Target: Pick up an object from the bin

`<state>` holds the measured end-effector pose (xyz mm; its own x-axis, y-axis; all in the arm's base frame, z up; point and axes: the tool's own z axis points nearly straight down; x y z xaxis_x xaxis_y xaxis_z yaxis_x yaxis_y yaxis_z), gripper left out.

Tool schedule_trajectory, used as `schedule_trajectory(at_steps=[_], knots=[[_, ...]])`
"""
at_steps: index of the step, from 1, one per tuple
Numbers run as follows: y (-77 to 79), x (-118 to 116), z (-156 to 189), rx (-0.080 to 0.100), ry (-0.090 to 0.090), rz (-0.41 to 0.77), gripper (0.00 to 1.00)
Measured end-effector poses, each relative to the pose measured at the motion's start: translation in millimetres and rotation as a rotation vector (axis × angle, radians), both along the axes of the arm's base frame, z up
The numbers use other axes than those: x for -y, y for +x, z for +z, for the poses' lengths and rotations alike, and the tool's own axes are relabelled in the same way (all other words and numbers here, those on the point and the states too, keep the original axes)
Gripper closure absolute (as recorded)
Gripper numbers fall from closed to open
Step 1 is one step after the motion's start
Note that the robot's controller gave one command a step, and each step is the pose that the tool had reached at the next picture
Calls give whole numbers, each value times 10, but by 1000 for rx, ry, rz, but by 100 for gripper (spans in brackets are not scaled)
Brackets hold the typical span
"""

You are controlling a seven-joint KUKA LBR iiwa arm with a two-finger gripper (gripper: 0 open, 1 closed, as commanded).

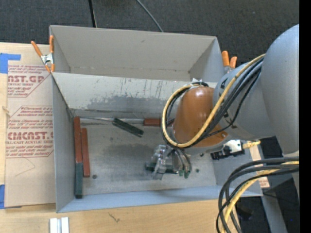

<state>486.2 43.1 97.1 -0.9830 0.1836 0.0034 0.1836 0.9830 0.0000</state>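
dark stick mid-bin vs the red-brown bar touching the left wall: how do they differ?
Colour: the dark stick is blackish green, the red-brown bar rusty. Pose: the stick lies slanted, out in the open; the bar runs along the left wall. Length: the bar looks longer. Both are slim, lying flat.

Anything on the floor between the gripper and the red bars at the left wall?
Yes: camera view shows a small dark piece between gripper and red bars, and the dark green stick further back.

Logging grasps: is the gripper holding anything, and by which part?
Cannot be told; the gripper is low over the bin floor, apart from the dark green stick.
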Motion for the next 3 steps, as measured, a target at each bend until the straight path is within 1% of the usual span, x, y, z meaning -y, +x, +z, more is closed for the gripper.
schedule_trajectory(at_steps=[2, 3], knots=[[-10, -1, 323, -3, 0, 0, 100], [4, -2, 478, 4, 0, 0, 100]])
